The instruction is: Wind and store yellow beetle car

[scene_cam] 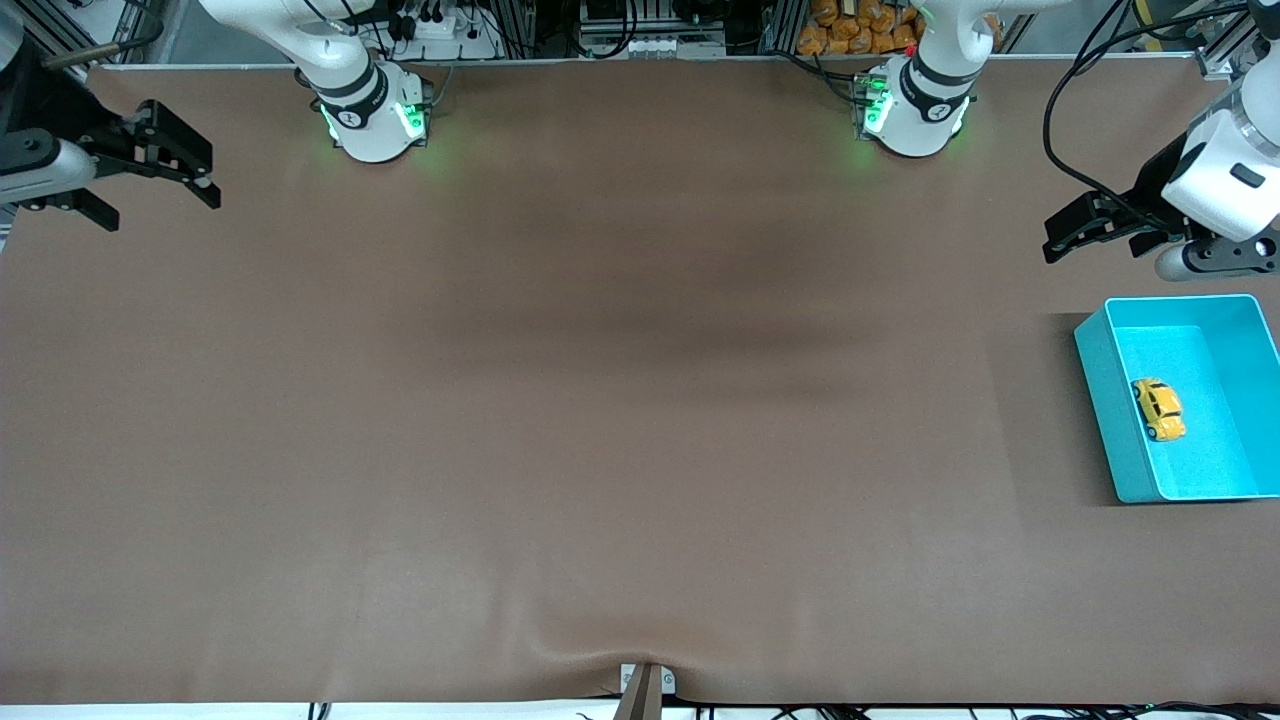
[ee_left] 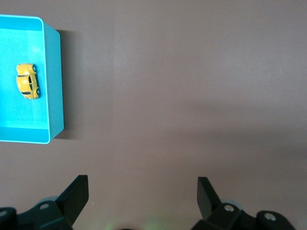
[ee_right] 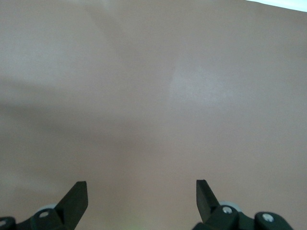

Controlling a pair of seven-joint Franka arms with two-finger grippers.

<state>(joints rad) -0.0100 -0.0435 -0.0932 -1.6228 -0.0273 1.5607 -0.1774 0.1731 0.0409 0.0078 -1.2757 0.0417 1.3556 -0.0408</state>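
Yellow beetle car (scene_cam: 1159,409): lay on its wheels inside the turquoise bin (scene_cam: 1108,410), close against the wall toward the table's middle, free of both grippers.
Turquoise bin: sat on the tabletop (scene_cam: 600,400) by the edge at the left arm's end, nearer the front camera than the left gripper; open-topped, holding only the car.
Left gripper (scene_cam: 1090,232): hovered over bare tabletop near the left arm's end, well clear of the bin, off its corner toward the table's middle and the robot bases; fingers (ee_left: 76,194) spread wide, gripping nothing.
Right gripper (scene_cam: 160,165): waited high over bare tabletop in front of the right arm's base; fingers (ee_right: 76,196) spread wide, gripping nothing.
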